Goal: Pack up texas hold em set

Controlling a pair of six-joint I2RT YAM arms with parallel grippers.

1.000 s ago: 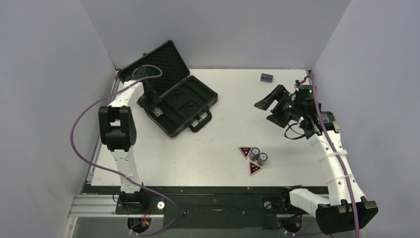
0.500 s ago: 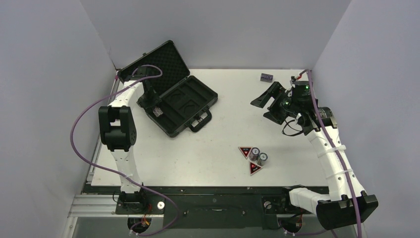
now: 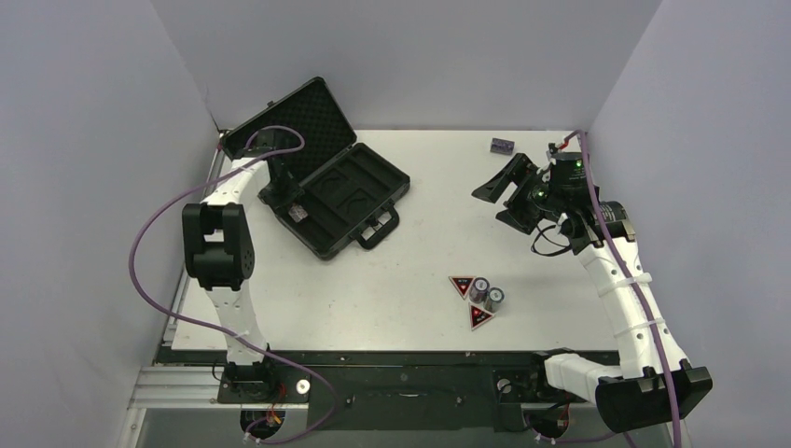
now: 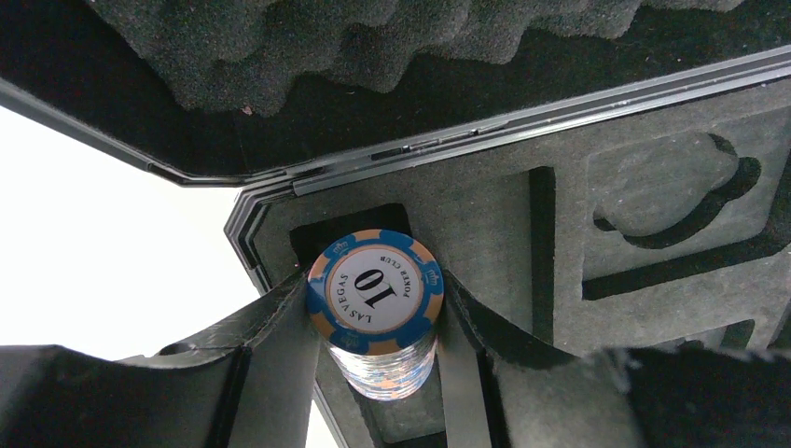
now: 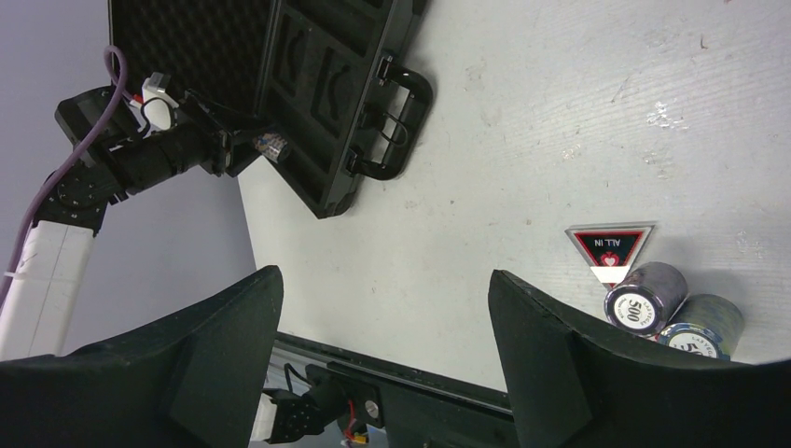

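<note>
One chip stack (image 4: 376, 285), clamped by the left end effector (image 4: 373, 303), stands in a briefcase (image 4: 560, 215) slot.

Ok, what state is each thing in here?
Briefcase: open, lid propped up.
Left gripper: shut on a chip stack, upright at the case's corner slot.
Right gripper: open, empty, above the table.
Loose chip stacks: upright, side by side.
Triangle tokens: lying flat.

briefcase (image 3: 359, 177) 1; chip stacks (image 3: 479, 288) (image 3: 495, 298) (image 4: 376, 289) 3 (one in briefcase); triangular tokens (image 3: 461, 285) (image 3: 479, 318) 2; small block (image 3: 503, 145) 1
</note>
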